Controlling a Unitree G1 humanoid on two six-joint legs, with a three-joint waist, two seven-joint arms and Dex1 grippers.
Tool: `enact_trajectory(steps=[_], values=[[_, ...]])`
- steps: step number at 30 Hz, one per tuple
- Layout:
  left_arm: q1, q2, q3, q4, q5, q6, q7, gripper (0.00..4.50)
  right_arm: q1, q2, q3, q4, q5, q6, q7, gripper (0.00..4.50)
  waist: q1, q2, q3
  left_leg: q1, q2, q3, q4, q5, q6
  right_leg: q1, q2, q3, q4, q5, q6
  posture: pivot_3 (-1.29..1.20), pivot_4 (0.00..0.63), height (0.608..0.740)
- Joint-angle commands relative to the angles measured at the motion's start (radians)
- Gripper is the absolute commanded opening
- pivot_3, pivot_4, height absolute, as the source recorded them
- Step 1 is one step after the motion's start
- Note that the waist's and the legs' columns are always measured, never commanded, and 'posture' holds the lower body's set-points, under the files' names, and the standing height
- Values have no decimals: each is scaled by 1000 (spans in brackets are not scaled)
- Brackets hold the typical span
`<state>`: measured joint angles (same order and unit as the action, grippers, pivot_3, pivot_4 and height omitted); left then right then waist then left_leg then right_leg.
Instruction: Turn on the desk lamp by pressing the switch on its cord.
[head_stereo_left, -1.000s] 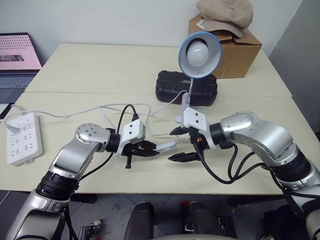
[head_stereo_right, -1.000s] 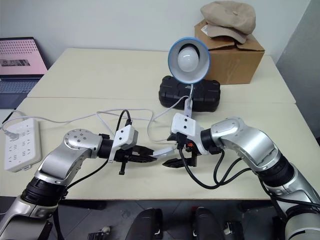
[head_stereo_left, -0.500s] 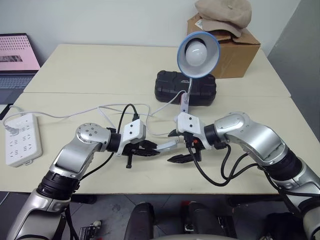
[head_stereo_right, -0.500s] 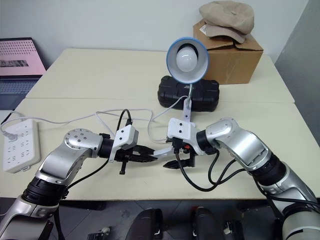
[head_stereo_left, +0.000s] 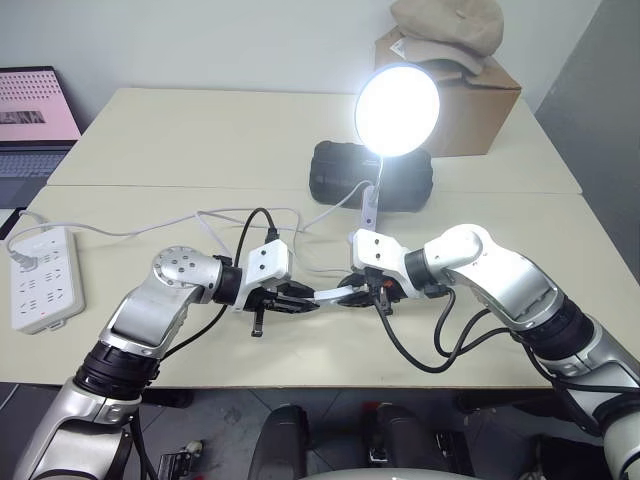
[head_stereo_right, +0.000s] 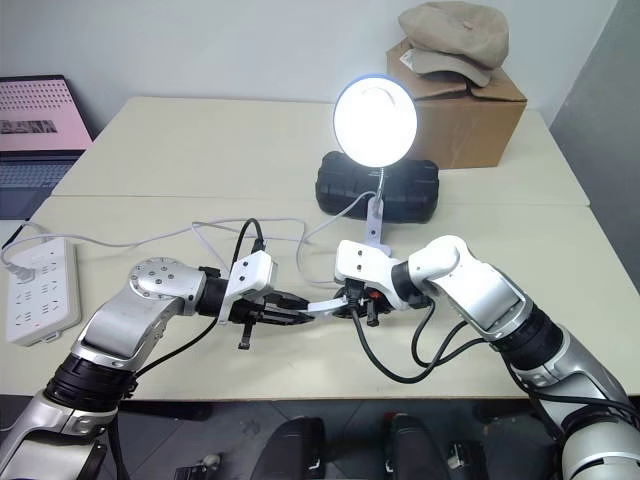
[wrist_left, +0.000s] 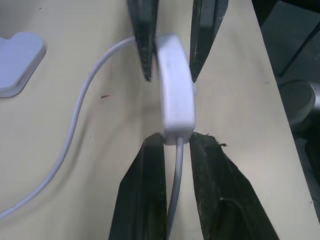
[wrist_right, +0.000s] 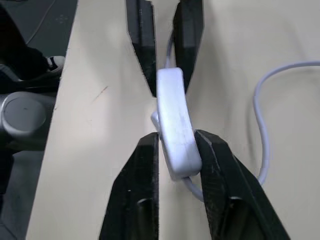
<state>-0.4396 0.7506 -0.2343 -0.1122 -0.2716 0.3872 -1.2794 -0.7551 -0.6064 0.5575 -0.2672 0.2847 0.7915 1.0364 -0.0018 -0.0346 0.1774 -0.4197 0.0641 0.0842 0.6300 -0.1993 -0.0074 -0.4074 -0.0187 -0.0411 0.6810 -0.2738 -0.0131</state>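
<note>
The switch (wrist_right: 175, 122), a slim, smooth white plastic oblong with rounded ends, hangs just above the pale matte surface (head_stereo_left: 200, 140), its long axis running from one end effector to the other. The left end effector (head_stereo_left: 303, 299) is clamped on one end, the right end effector (head_stereo_left: 362, 293) is closed on the other, black fingers (wrist_right: 210, 165) squeezing its faces. The thin glossy cord (wrist_left: 80, 125) leaves both ends. Behind them, the desk lamp (head_stereo_left: 397, 110) glows brightly on its silver gooseneck, so the press seems done; releasing is likely next.
</note>
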Motion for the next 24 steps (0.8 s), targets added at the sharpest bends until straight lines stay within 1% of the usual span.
enact_trajectory(steps=[1, 9, 10, 11, 13, 14, 15, 16, 18, 21, 24], values=[[-10, -8, 6, -16, -8, -15, -2, 393, -2, 11, -22, -20, -12, -24, 2, 501, 0, 0, 0, 0, 0, 0, 0, 0, 0, 0, 0, 0, 0, 0, 0, 0, 150, 740], [-11, -8, 2, -14, 4, -28, -2, 393, 12, 47, -60, -21, 0, -66, -5, 501, 0, 0, 0, 0, 0, 0, 0, 0, 0, 0, 0, 0, 0, 0, 0, 0, 150, 740], [-11, -7, 1, -16, 6, -30, -2, 393, 15, 48, -64, -22, 1, -72, -1, 1203, 0, 0, 0, 0, 0, 0, 0, 0, 0, 0, 0, 0, 0, 0, 0, 0, 150, 740], [-11, -6, -1, -13, 13, -36, -1, 393, 20, 50, -72, -21, 0, -79, -2, 1363, 0, 0, 0, 0, 0, 0, 0, 0, 0, 0, 0, 0, 0, 0, 0, 0, 150, 740], [-12, -4, -6, -9, 23, -46, 0, 389, 27, 52, -82, -21, -2, -89, 0, 1906, 0, 0, 0, 0, 0, 0, 0, 0, 0, 0, 0, 0, 0, 0, 0, 0, 150, 740], [-12, -4, -8, -6, 29, -53, 2, 389, 30, 52, -87, -21, -2, -93, 2, 2072, 0, 0, 0, 0, 0, 0, 0, 0, 0, 0, 0, 0, 0, 0, 0, 0, 150, 740], [-12, -5, -10, -3, 33, -57, 3, 389, 33, 52, -95, -22, 1, -95, 2, 2347, 0, 0, 0, 0, 0, 0, 0, 0, 0, 0, 0, 0, 0, 0, 0, 0, 150, 740], [-12, -4, -11, 0, 38, -64, 4, 389, 35, 53, -102, -25, 3, -96, 1, 2513, 0, 0, 0, 0, 0, 0, 0, 0, 0, 0, 0, 0, 0, 0, 0, 0, 150, 740], [-17, -6, -20, 20, 69, -96, 16, 388, 43, 43, -127, -38, 8, -100, -1, 2987, 0, 0, 0, 0, 0, 0, 0, 0, 0, 0, 0, 0, 0, 0, 0, 0, 150, 740], [-36, -26, -39, 81, 136, -163, 58, 388, 79, -11, -177, -87, 9, -101, -4, 3692, 4, 0, 0, 0, 0, 0, 0, 0, 0, 0, 0, 0, 0, 0, 0, 0, 150, 740], [-84, -77, -78, 195, 241, -270, 144, 388, 163, -88, -246, -162, -8, -93, -45, 4472, 10, 0, 0, 0, 0, 0, 0, 0, 0, 0, 0, 0, 0, 0, 0, 0, 150, 740]])
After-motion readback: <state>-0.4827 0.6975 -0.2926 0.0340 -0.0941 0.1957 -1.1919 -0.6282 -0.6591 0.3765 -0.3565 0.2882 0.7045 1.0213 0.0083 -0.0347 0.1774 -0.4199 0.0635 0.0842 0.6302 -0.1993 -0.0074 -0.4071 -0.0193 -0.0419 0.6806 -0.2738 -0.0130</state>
